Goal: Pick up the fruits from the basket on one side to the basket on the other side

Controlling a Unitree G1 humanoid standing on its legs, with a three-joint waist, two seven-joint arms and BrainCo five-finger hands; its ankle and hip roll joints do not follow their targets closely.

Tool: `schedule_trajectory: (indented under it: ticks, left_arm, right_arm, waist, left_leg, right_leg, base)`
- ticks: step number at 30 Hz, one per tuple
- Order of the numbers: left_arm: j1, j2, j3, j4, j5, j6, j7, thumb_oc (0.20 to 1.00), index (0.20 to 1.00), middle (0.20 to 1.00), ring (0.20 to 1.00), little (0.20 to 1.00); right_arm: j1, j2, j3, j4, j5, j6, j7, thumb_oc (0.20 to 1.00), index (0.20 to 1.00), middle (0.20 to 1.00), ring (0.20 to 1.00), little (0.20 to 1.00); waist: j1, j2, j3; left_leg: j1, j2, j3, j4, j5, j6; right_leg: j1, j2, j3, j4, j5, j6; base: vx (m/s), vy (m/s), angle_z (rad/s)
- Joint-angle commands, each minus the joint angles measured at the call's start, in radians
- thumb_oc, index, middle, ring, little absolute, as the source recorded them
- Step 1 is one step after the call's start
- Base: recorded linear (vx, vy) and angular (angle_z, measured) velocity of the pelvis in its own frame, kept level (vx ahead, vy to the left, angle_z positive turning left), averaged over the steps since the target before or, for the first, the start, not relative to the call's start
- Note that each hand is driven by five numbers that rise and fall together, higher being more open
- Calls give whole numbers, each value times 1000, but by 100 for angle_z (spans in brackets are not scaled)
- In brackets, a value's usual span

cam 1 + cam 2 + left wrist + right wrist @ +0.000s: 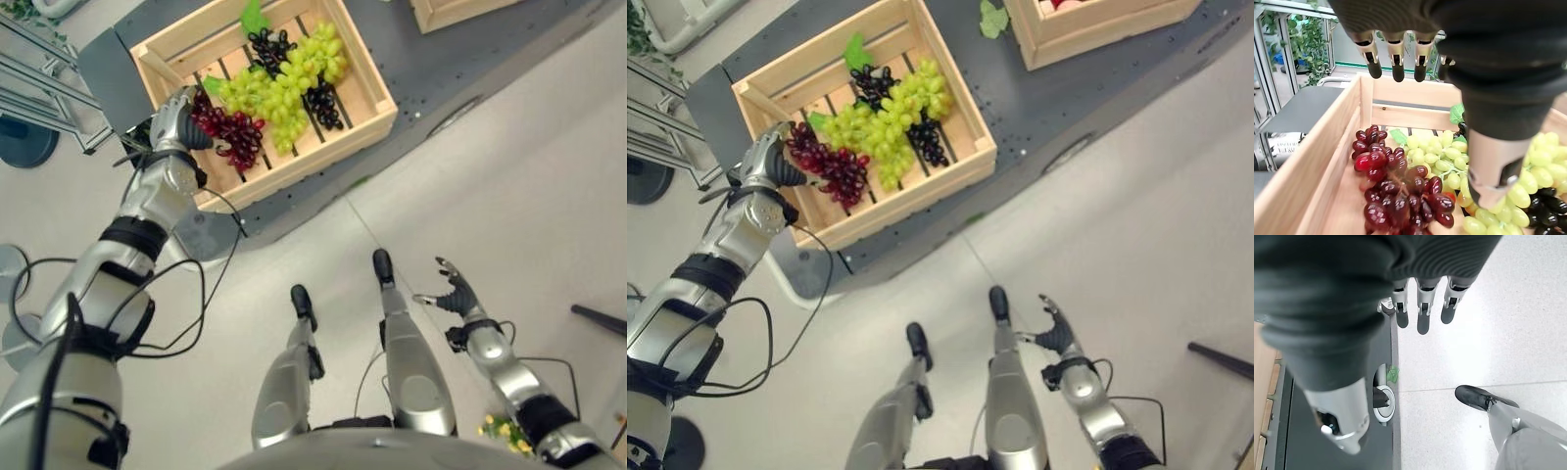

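**Left hand over red grapes, nothing held**

The left hand [174, 117] hovers at the crate's [364, 73] 9 o'clock edge, fingers relaxed and wide, holding nothing. The red grapes [227, 132] lie just beside it toward 3 o'clock, their long axis running from 10 to 4 o'clock. Green grapes [279, 90] and black grapes [321, 103] lie further in. The left hand is plainly the nearer; the right hand [453, 291] hangs spread over the floor, well apart. The left wrist view shows clear space between fingertips [1397, 73] and fruit. The right eye view shows a second crate [1087, 29] at 1 o'clock.
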Motion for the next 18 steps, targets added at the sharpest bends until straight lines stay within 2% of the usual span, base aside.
schedule_trajectory:
  ticks: [1, 18]
  left_arm:
    - [-130, 14, -3, 143, 39, 4, 20, 1000, 1000, 1000, 1000, 1000]
    - [-199, 5, -77, 261, 134, 34, 33, 1000, 1000, 1000, 1000, 1000]
  right_arm:
    - [56, -15, -16, -71, 28, -40, -27, 1000, 1000, 1000, 1000, 1000]
    - [90, -31, -24, -134, 45, -78, -63, 1000, 1000, 1000, 1000, 1000]
  waist:
    - [-24, -8, -25]
    - [-77, 18, 34]
  left_leg:
    - [-58, 1, -15, 1, -3, -25]
    - [-94, -11, 43, 1, -17, -20]
  right_leg:
    - [36, 7, 18, 15, -141, 96]
    - [-46, -1, 98, 14, -113, 113]
  base:
    - [13, 31, -14]
    - [8, 34, -15]
